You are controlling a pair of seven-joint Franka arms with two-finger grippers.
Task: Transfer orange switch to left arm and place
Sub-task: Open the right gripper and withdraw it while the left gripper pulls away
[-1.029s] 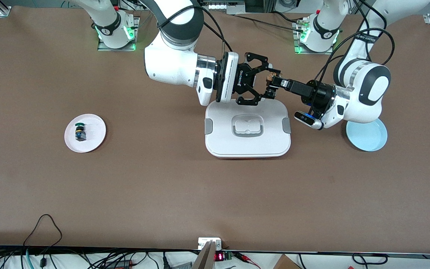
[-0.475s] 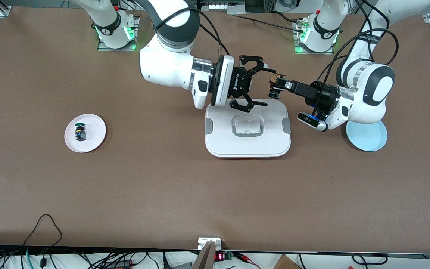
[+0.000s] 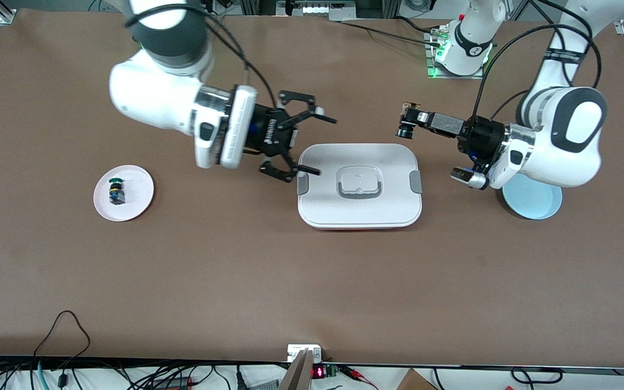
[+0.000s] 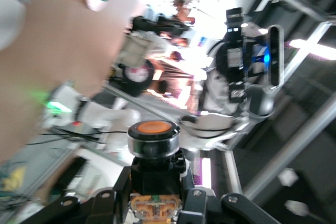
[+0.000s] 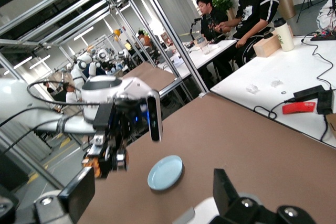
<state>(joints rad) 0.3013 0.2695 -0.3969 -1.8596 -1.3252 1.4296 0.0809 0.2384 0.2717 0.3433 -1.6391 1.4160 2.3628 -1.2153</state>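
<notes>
The orange switch (image 3: 403,130) hangs in the air beside the box's (image 3: 359,208) corner toward the left arm's end, with my left gripper (image 3: 408,121) shut on its black body. In the left wrist view its orange cap (image 4: 153,127) points away from the fingers (image 4: 195,203). My right gripper (image 3: 326,147) stands open and holds nothing, over the box's edge toward the right arm's end. In the right wrist view its fingers (image 5: 79,191) frame the left gripper (image 5: 100,162) and the orange switch (image 5: 118,159) some way off.
A light blue plate (image 3: 534,200) lies under the left arm's wrist, also in the right wrist view as the blue plate (image 5: 165,172). A white plate (image 3: 130,206) toward the right arm's end holds a green-capped switch (image 3: 116,193). Cables run along the table's front edge.
My right gripper has let go of the switch and drawn back toward the right arm's end, jaws wide. My left gripper has kept the switch and shifted slightly toward its own end.
</notes>
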